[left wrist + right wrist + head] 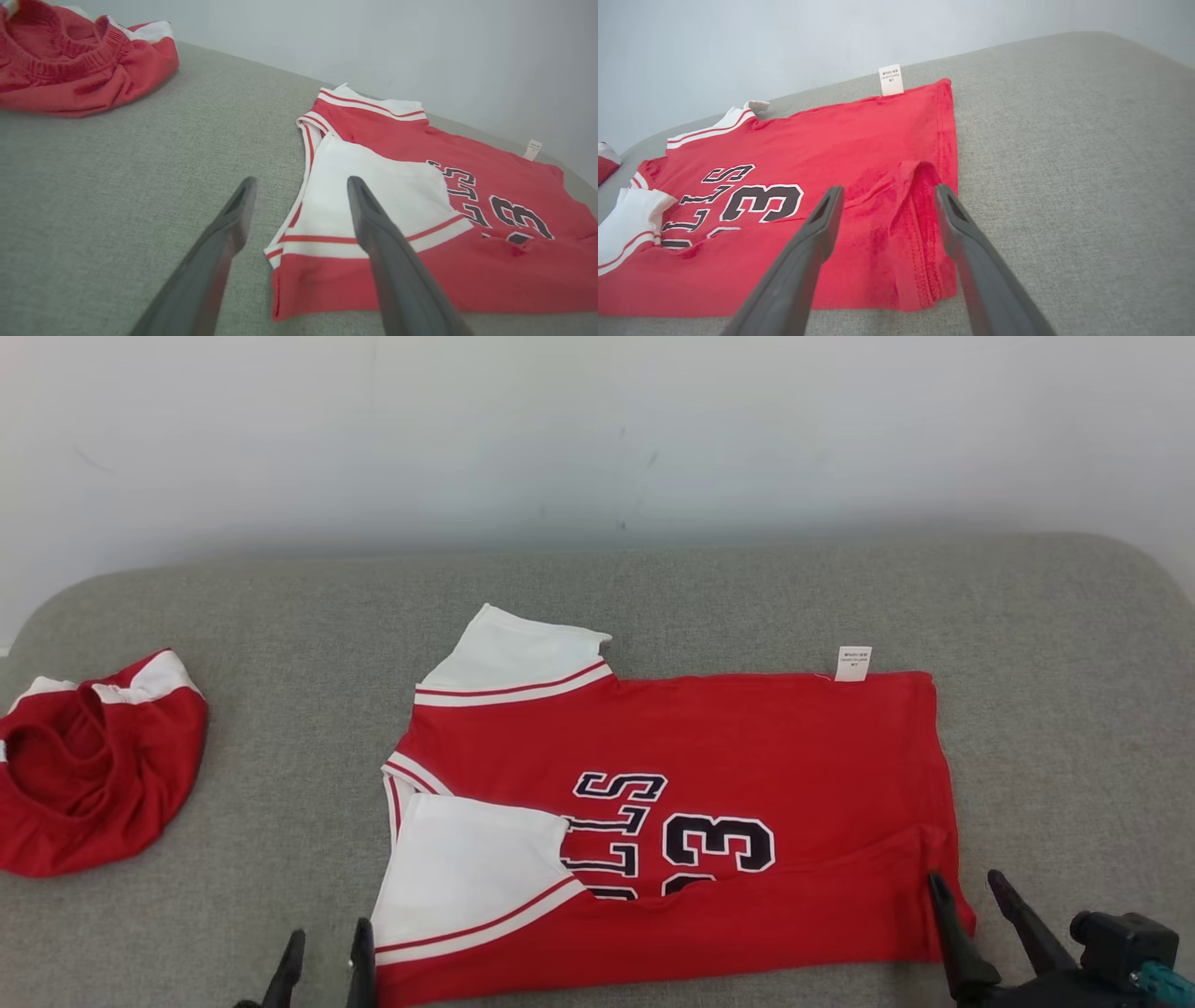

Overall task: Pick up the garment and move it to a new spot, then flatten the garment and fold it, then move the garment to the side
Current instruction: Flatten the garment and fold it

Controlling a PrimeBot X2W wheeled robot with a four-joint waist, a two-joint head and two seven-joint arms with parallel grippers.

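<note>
The garment (709, 737) is a red jersey with white sleeves and dark lettering, lying spread on the grey cushion, collar to the left, its near edge folded up over the front. My left gripper (325, 947) is open at the folded near-left corner by the white sleeve (373, 196). In the left wrist view the left gripper (301, 184) has one finger over the sleeve and one over bare cushion. My right gripper (963, 882) is open at the near-right hem corner. The right wrist view has the right gripper (887, 190) astride a raised hem wrinkle of the garment (854, 135), gripping nothing.
A second red and white garment (93, 765) lies crumpled at the far left, also seen in the left wrist view (70, 60). The grey cushion (653, 588) ends at a pale wall behind. A white label (853, 663) sticks out of the jersey's far edge.
</note>
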